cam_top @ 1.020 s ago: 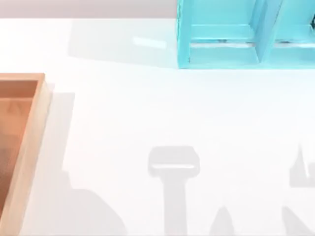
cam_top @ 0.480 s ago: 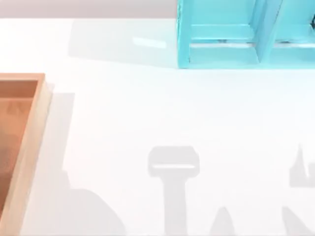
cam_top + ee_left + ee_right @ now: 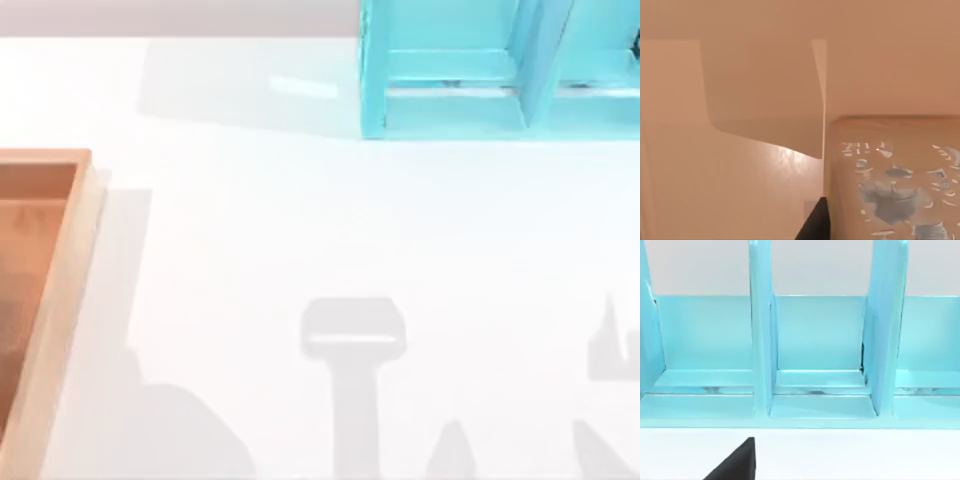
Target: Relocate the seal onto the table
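Top view is bright and even. The white surface point(image 3: 300, 230) is close to blown out, with a small glare patch just left of the turquoise shelf unit point(image 3: 450, 90). Soft grey shadows lie along the near edge, and the shelf unit and wooden tray point(image 3: 60, 290) each cast a pale shadow too. Edges look soft throughout.

Left wrist view has a warm orange wash with one hard diagonal shadow edge. The seal point(image 3: 895, 175) is very close and blurry.

Right wrist view is evenly lit, with faint highlights on the shelf ledges.
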You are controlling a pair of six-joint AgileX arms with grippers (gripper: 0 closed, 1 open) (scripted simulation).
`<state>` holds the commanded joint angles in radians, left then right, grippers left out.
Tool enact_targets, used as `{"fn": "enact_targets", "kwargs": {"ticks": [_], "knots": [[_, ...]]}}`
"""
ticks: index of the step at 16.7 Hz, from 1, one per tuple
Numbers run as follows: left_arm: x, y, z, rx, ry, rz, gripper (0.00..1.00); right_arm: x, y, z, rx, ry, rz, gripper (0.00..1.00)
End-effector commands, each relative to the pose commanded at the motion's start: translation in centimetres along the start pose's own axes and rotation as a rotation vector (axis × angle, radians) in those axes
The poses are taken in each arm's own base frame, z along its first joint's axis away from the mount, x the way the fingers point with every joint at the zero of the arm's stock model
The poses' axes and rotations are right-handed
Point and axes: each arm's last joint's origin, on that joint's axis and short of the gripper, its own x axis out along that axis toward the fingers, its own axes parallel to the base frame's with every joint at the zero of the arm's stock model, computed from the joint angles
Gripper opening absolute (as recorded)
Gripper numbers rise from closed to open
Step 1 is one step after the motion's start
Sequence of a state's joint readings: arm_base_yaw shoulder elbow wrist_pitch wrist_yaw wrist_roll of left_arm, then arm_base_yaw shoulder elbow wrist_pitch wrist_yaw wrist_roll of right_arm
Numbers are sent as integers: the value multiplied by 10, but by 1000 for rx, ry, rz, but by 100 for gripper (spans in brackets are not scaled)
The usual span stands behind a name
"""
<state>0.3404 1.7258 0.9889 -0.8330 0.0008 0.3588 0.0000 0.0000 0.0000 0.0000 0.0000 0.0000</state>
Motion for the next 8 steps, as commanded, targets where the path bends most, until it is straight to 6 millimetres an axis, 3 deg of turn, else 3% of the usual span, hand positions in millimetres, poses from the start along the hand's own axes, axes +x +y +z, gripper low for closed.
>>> {"fn": "enact_targets", "kwargs": {"ticks": [8], "knots": [[-3, 2, 0, -8, -3, -1, 0, 0, 0, 0, 0, 0, 0, 100]]}}
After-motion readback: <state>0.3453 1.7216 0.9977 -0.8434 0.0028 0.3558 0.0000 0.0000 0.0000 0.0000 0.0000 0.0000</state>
